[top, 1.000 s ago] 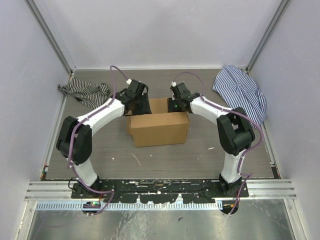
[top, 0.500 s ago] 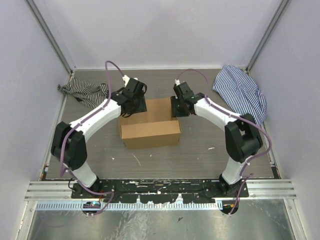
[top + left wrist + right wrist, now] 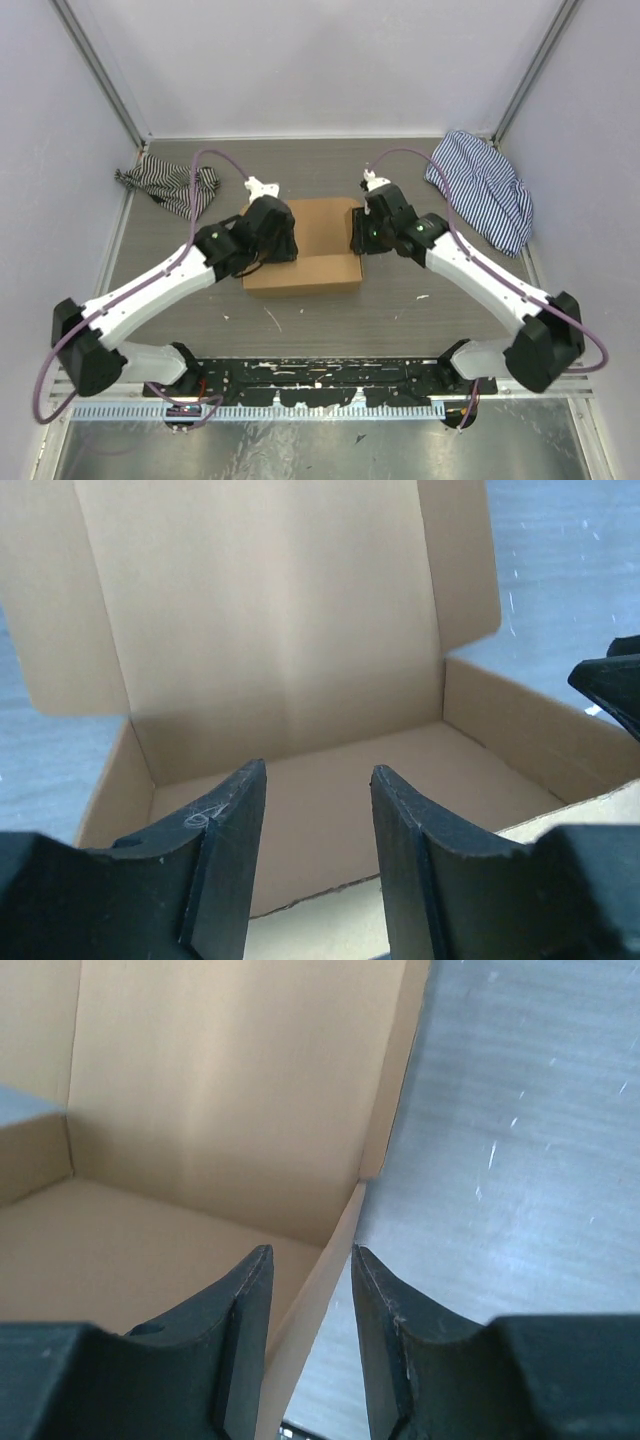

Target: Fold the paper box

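Observation:
The paper box (image 3: 312, 232) is a brown cardboard mailer in the middle of the table, with its lid flap (image 3: 270, 610) standing up behind the tray. My left gripper (image 3: 277, 234) is at the box's left end. In the left wrist view its jaws (image 3: 318, 768) are open above the tray floor, with nothing between them. My right gripper (image 3: 363, 234) is at the box's right end. Its open fingers (image 3: 307, 1250) straddle the thin right side wall (image 3: 335, 1250), with a gap showing on each side of the wall.
A dark striped cloth (image 3: 168, 186) lies crumpled at the back left, and a blue striped cloth (image 3: 480, 188) lies at the back right. White enclosure walls stand on three sides. The metal mounting rail (image 3: 320, 372) runs along the near edge.
Both arms have stretched out and risen over the box. The box, tipped up with its front face showing before, now lies flatter and a little further left.

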You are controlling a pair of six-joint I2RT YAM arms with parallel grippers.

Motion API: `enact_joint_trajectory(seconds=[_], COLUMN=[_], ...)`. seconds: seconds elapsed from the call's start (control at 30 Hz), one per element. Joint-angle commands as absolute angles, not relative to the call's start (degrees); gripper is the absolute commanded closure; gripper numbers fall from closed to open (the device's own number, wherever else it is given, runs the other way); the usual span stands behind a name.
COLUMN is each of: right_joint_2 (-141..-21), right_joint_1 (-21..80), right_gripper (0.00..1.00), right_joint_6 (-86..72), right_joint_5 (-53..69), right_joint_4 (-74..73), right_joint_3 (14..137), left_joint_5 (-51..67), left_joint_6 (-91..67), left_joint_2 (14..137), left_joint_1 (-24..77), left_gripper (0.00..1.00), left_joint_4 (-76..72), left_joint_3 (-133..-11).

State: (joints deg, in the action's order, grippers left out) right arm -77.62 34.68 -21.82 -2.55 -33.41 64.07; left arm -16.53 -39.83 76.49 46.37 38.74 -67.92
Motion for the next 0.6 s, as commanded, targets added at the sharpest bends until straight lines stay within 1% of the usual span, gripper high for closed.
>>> enact_joint_trajectory(seconds=[0.0,0.2,0.37,0.4,0.47,0.5,0.57], right_joint_2=[-69.27,-58.30,-50.51,-49.70,-49.19,-49.76,-51.73], right_joint_1=[38.31,41.99,42.19,42.17,42.26,42.25,42.27], right_gripper=[0.57,0.57,0.57,0.56,0.50,0.46,0.42], right_joint_6=[-25.19,-29.34,-32.67,-33.45,-34.71,-34.99,-35.22], right_joint_5=[-3.98,-8.08,-8.69,-8.70,-8.20,-7.36,-5.47], right_joint_4=[-37.51,-43.25,-46.21,-46.45,-46.67,-46.48,-45.88], right_joint_3=[58.93,52.52,50.83,50.74,50.51,50.19,49.00], left_joint_5=[-21.31,-26.40,-32.28,-32.86,-34.92,-35.86,-36.92], left_joint_6=[-46.16,-54.57,-60.00,-60.60,-62.41,-63.30,-64.56], left_joint_2=[67.16,56.52,52.27,52.04,52.17,52.38,53.04], left_joint_1=[51.90,61.77,68.01,68.32,68.38,68.38,68.38], left_gripper=[0.48,0.53,0.53,0.53,0.52,0.51,0.50], left_joint_4=[44.17,47.01,55.05,56.29,59.35,61.00,63.08], left_joint_3=[-62.60,-56.51,-55.55,-55.55,-55.50,-55.57,-55.07])
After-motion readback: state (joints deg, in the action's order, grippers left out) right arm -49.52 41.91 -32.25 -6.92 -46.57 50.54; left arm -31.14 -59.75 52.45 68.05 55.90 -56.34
